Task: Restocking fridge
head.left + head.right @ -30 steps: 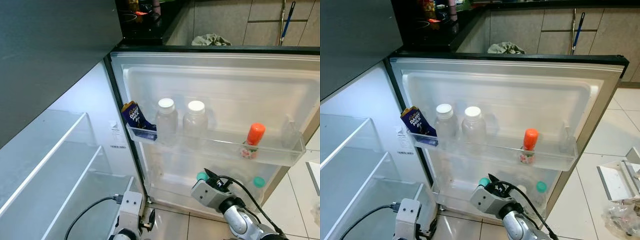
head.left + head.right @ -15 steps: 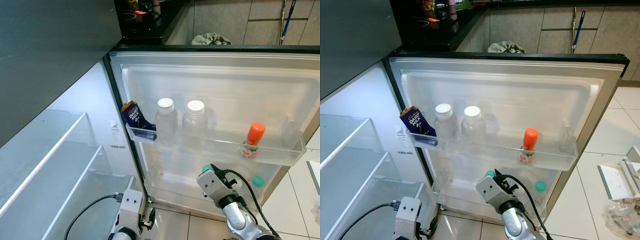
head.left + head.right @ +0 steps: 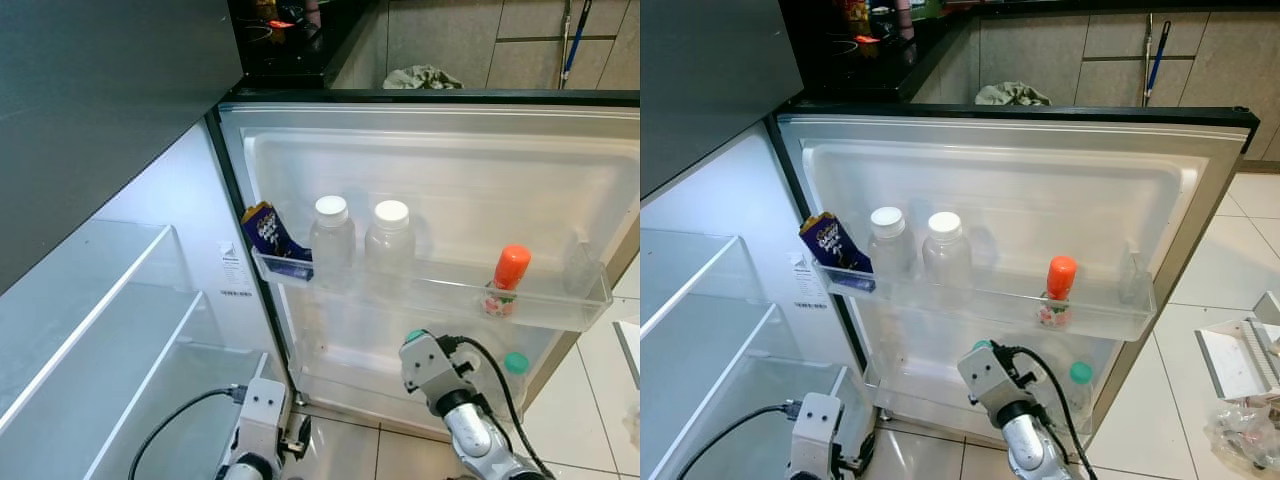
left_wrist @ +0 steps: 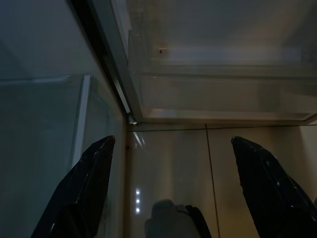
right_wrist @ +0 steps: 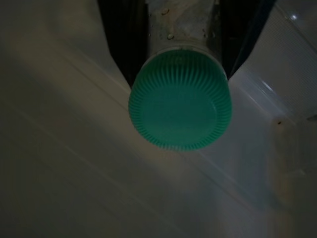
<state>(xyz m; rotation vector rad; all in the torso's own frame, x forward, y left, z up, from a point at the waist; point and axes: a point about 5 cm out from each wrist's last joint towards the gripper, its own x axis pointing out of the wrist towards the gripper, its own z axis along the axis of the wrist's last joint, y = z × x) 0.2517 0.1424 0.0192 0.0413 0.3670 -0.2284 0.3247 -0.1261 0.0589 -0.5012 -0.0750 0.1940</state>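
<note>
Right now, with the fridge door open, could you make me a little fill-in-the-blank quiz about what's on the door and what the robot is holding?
1. The bottle clamped in the right pincer has a ____ cap.
2. On the upper door shelf, the two clear bottles standing side by side both have ____ caps.
3. The small bottle toward the right end of that shelf has an ____ cap.
4. The purple chocolate packet leans at the ____ end of that shelf.

Missing words: green; white; orange; left

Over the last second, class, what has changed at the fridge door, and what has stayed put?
The right gripper, shut on a green-capped bottle, has moved right and closer to the lower door shelf. The left gripper hangs open and idle. Items on the upper door shelf are unchanged.
</note>
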